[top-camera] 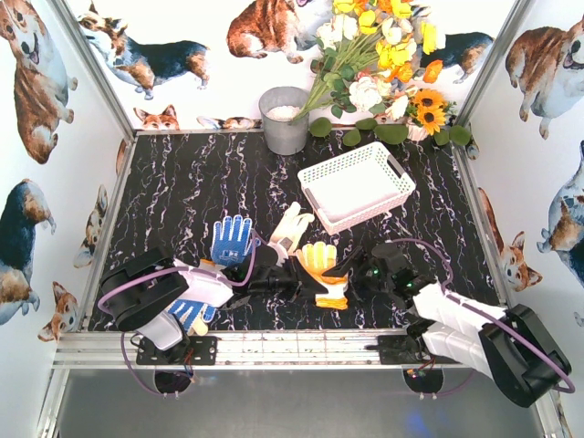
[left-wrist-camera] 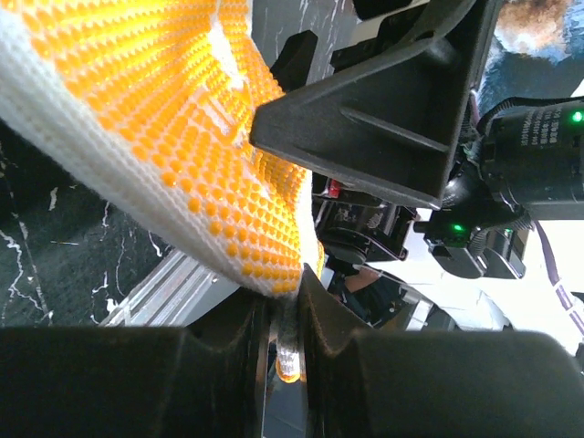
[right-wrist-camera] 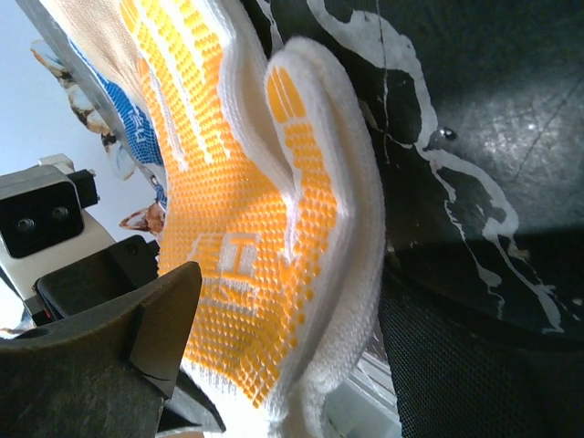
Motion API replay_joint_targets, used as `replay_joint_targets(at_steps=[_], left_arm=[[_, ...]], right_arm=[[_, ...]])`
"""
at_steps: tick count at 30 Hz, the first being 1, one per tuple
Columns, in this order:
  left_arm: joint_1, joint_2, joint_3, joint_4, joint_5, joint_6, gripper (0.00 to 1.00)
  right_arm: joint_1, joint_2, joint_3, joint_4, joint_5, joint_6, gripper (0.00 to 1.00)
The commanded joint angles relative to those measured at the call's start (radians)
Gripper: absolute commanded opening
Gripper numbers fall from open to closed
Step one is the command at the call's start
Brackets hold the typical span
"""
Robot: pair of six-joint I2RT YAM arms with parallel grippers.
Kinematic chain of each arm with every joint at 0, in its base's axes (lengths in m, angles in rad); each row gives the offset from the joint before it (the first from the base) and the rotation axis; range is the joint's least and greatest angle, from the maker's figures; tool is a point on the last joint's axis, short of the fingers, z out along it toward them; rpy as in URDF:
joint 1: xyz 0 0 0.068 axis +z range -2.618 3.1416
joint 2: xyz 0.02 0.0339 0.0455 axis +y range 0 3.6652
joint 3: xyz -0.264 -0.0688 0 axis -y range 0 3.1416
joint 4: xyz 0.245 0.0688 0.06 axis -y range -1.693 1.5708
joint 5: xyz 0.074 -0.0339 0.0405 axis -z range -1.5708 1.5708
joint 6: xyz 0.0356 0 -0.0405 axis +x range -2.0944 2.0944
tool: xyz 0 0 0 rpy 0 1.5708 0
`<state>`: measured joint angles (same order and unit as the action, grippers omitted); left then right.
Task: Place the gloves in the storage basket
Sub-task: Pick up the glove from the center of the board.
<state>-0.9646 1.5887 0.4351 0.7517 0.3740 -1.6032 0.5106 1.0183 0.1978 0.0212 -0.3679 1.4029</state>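
Gloves all lie outside the white rectangular plastic basket with lattice sides (top-camera: 379, 208). It stands at the back right of the black marbled table (top-camera: 182, 192), and I see nothing in it, so I judge that none of the task is done yet.

Four gloves show:
- a blue knit glove with white dots (top-camera: 233, 239), lying flat
- a cream knit glove (top-camera: 292, 226), just beside the blue one
- a second blue dotted glove (top-camera: 193, 313), partly under my left arm
- a white knit glove with yellow grip dots (top-camera: 321, 266), near the table's front edge, between my two pincers

My left pincer (left-wrist-camera: 285, 315) is closed on the edge of that yellow-dotted glove. The left wrist view shows the knit nipped between the fingers, with the rest spreading up and away. My right pincer (right-wrist-camera: 292, 392) stands wide apart with the same glove's palm between its fingers, not clamped on it as far as I can tell.

I take this glove to be the one now in hand. It has to be carried to the basket, well apart from here, and the other three must follow.

As for writing, the yellow dots on the palm form a blocky mark, seen in the right wrist view, but I cannot read it. No other label or brand shows on the basket.
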Motion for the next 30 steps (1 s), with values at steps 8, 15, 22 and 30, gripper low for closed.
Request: replay_joint_targets(at_steps=[8, 15, 22, 30], left_arm=[[0.005, -0.013, -0.003, 0.085, 0.077, -0.031, 0.0], [0.005, -0.048, -0.012, 0.042, 0.099, -0.021, 0.0], [0.007, -0.068, -0.009, 0.028, 0.095, -0.021, 0.0], [0.017, -0.161, 0.019, -0.102, 0.074, 0.034, 0.0]], right_arm=[[0.009, 0.042, -0.038, 0.163, 0.02, 0.066, 0.65], [0.009, 0.021, -0.031, 0.186, 0.004, 0.091, 0.54], [0.011, -0.022, -0.021, 0.166, -0.01, 0.103, 0.26], [0.01, -0.173, 0.034, 0.016, 0.028, 0.1, 0.0]])
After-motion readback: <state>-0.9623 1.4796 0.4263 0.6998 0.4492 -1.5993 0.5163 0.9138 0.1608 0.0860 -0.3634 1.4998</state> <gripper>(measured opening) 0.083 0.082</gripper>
